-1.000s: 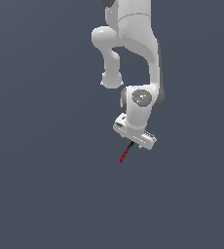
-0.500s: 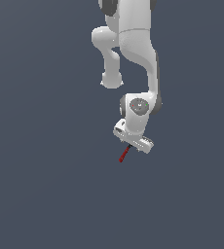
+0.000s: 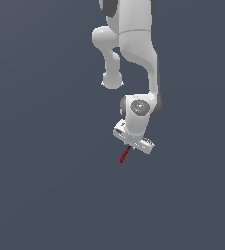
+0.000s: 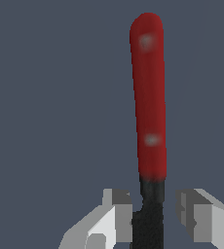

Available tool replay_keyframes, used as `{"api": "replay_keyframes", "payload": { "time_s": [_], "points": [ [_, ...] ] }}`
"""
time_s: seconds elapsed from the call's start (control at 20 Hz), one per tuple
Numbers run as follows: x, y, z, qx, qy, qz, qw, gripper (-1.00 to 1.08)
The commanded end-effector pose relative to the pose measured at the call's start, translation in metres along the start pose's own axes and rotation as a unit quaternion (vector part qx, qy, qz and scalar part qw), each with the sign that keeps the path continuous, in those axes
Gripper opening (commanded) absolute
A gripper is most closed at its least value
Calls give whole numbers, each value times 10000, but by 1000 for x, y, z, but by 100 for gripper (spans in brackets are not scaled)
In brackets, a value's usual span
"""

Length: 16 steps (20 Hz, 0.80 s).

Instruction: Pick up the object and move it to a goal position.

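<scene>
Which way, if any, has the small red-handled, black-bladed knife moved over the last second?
No. The red-handled knife lies at the same spot on the plain grey ground in the exterior view as before.

The arm [image 3: 134, 44] is glossy white, built of rounded, tube-like segments with bulging joints. Dark grey bands mark the seams between segments, and a grey disc caps the side of the wrist joint [image 3: 139, 106]. The claw [image 3: 128, 147] has a flat, boxy white body. Its fingers [image 4: 115, 209] are blocky, white and pale grey.
</scene>
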<state>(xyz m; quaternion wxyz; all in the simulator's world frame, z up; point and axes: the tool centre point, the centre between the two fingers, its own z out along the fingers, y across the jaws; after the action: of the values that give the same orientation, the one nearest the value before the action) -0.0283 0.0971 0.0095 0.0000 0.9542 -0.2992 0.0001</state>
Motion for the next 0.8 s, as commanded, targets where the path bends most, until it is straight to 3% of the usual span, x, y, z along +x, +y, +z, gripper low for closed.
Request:
{"api": "replay_keyframes", "payload": {
  "time_s": [0.0,0.4,0.75],
  "points": [
    [-1,-1,2,0,-1,-6,10000,-100],
    [-2,1,-8,0,1,0,10000,-100],
    [-7,3,-40,2,-2,1,10000,-100]
  ]
}}
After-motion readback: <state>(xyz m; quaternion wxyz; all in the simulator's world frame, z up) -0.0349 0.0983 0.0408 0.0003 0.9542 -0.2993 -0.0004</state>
